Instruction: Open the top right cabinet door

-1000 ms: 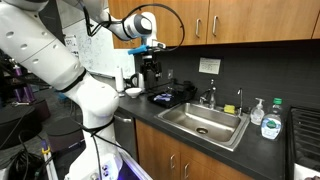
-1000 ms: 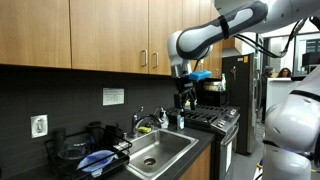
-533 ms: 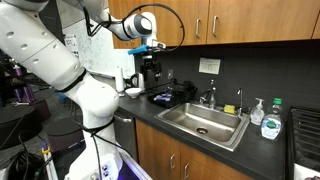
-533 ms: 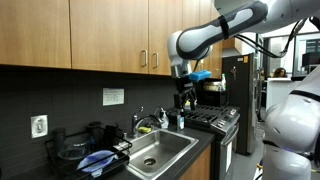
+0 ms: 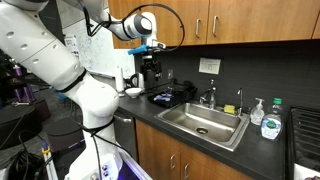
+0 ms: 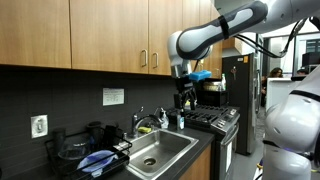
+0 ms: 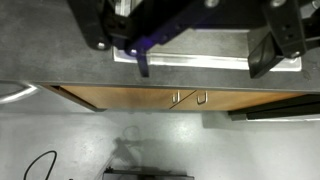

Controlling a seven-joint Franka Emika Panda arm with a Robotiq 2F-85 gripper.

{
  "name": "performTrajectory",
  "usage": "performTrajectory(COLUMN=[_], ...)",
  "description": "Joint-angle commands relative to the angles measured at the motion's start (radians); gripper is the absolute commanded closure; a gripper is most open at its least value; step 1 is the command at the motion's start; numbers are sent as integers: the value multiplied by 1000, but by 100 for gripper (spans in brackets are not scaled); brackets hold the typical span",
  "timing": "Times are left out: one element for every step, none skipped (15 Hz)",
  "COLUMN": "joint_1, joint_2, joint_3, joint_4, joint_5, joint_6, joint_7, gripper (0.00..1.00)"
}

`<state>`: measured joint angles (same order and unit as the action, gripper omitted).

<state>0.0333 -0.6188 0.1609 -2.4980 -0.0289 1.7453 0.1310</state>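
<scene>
Starting at 9 o'clock in an exterior view with the bulky white arm [image 5: 60, 60], bending up and over toward 12. Just right of that, the gripper [image 5: 150, 62], hanging fingers-down over the dark counter [image 5: 150, 112] and well clear of any cabinet. Next along, a black tray [image 5: 165, 98], then the steel sink [image 5: 205, 122] with its faucet [image 5: 212, 96] behind. Up at about 2 o'clock from the gripper and well apart from it, the top right cabinet door [image 5: 250, 20], shut flush with its neighbour, handle [image 5: 213, 28] set just beside the neighbour's. Farthest right, a soap bottle [image 5: 271, 124] standing on the counter at 4 o'clock. In an exterior view again, left to right: a blue plate [image 6: 97, 158] down at 7 o'clock, the sink [image 6: 160, 150] beside it, two handles [image 6: 155, 60] side by side above. Then the top right cabinet door [image 6: 162, 30], closed, at roughly 11 o'clock from the gripper [image 6: 183, 96] and not touching it. In the wrist view, fingers [image 7: 95, 25] spread wide along the top edge, released, gripping nothing. Lower down, a wooden cabinet front [image 7: 120, 97] running as a band across the middle, with the handles [image 7: 202, 97] at 6 o'clock from the gripper [image 7: 188, 45], apart from it. No telling the right door's handle from its neighbour's there.
</scene>
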Motion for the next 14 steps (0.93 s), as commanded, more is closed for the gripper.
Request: performTrajectory(joint_1=[16,16,16,16,16,16,18,22,27,36,45,54,66,78], joint_2=[2,2,2,2,2,2,11,21,21,17,10,2,-11,-26], joint_3=[-13,-13,-13,-13,-13,-13,-17,-22,-27,-36,-44,-53,-67,-80], joint_4=[2,2,2,2,2,2,8,14,15,13,10,7,0,-9], joint_5=[-7,-7,-7,-7,-7,-7,2,14,22,37,53,70,99,132], joint_6=[-2,-2,-2,-2,-2,-2,-2,3,18,43,72,101,137,178], joint_7=[7,7,7,7,7,7,2,-5,-11,-28,-41,-55,-76,-94], gripper=[0,0,0,0,0,0,0,0,0,0,0,0,0,0])
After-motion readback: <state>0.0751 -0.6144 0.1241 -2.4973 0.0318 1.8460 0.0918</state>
